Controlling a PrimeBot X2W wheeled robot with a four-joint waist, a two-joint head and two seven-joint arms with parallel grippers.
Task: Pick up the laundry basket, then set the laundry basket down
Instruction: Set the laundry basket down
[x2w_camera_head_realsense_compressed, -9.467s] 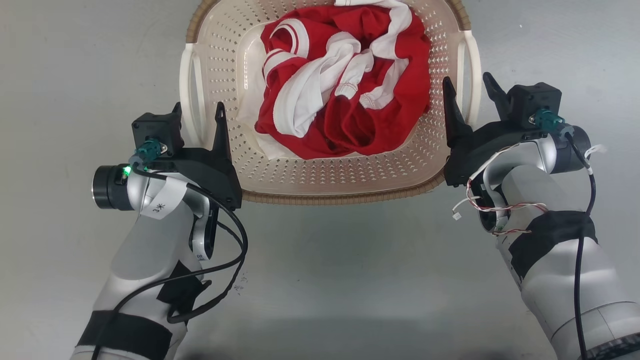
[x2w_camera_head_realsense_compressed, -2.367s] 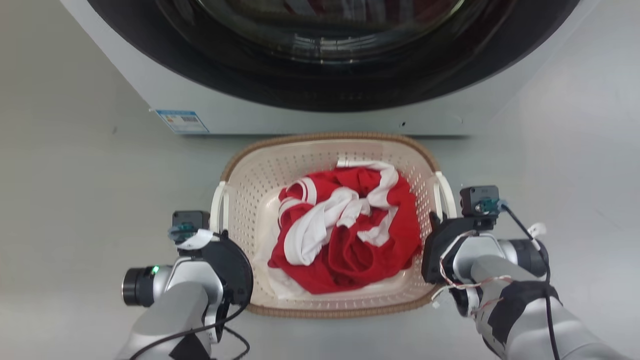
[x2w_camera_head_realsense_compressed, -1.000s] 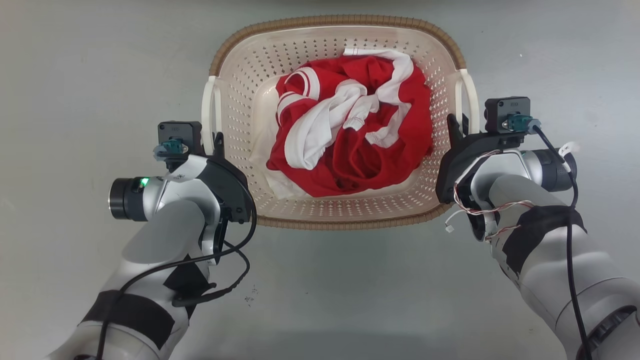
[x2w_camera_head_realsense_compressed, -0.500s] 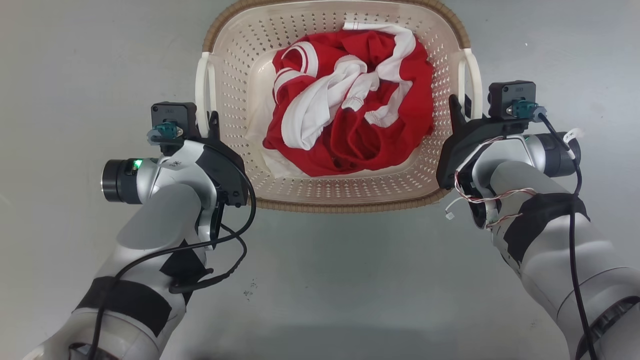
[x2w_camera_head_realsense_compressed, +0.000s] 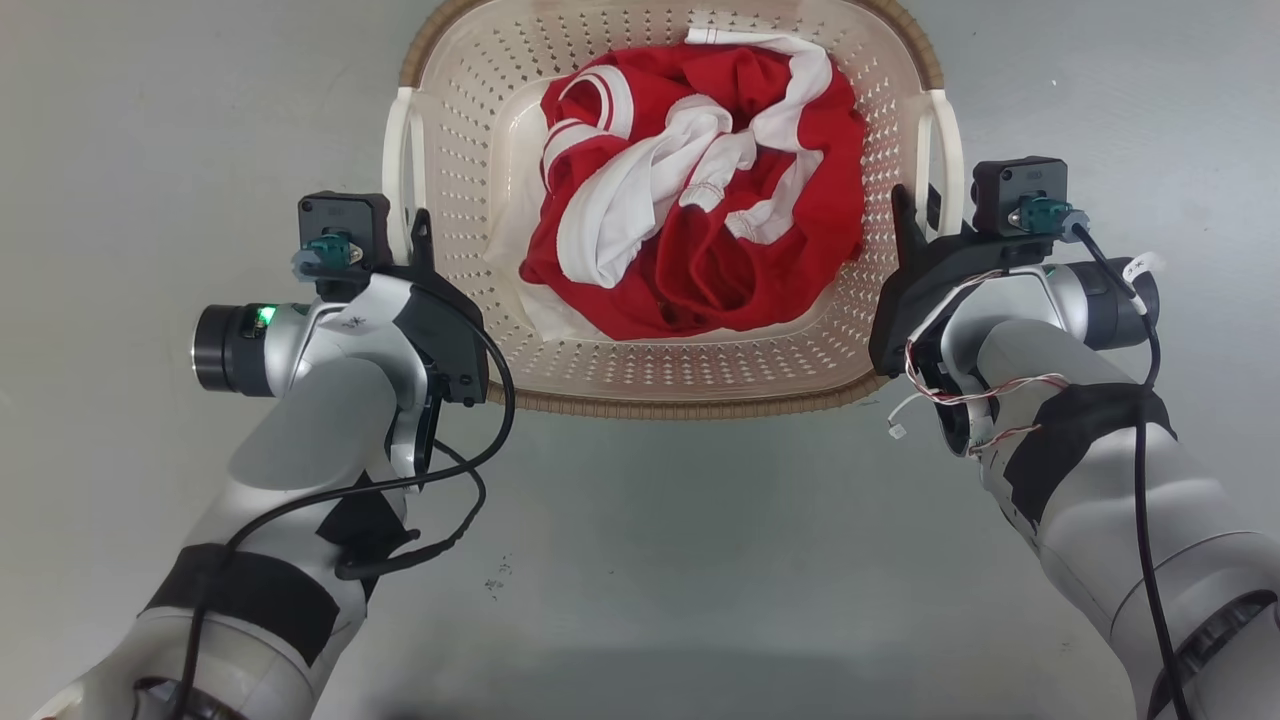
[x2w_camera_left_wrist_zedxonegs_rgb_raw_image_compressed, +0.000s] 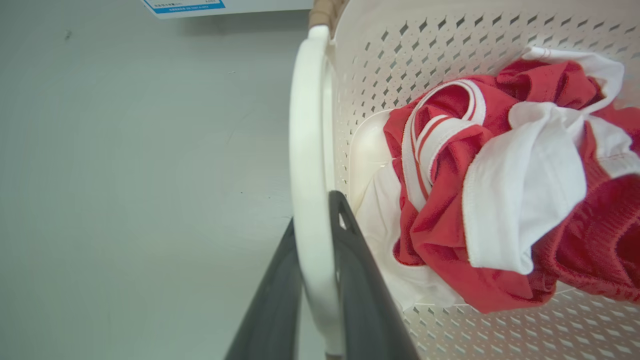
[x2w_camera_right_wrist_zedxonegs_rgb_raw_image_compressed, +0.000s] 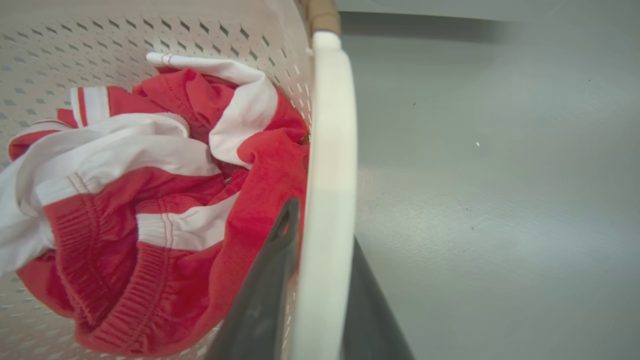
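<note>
The laundry basket (x2w_camera_head_realsense_compressed: 660, 365) is cream with tiny holes and a brown rim. The clothes (x2w_camera_head_realsense_compressed: 700, 285) inside are red and white.

Both arms extended forward, left tool (x2w_camera_head_realsense_compressed: 407, 225) and right tool (x2w_camera_head_realsense_compressed: 915, 205) starting to open

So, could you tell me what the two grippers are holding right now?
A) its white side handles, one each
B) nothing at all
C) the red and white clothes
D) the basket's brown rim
A: the wrist views show the left gripper and the right gripper each with one finger on either side of a white side handle of the laundry basket.
</note>
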